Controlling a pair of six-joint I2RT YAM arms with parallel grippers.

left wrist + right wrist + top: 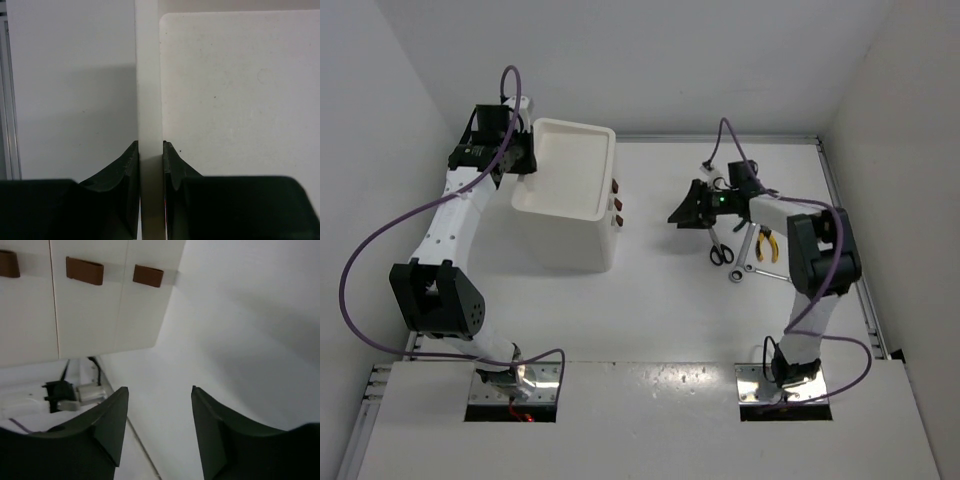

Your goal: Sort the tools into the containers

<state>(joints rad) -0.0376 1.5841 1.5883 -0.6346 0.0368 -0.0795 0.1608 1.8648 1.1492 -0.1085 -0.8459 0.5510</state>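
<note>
The tall white box stands at the back left, with a shallow top tray and drawers with dark red handles on its right face. My left gripper is shut on the tray's left rim, and the wrist view shows its fingers pinching the rim. My right gripper is open and empty, right of the box and facing the drawers. Black-handled scissors, yellow-handled pliers and a slim silver wrench lie on the table by the right arm. No green-handled pliers show.
Grey walls close in the table at the back and both sides. A metal rail runs along the right edge. Purple cables loop from both arms. The arm bases sit on a white shelf at the near edge.
</note>
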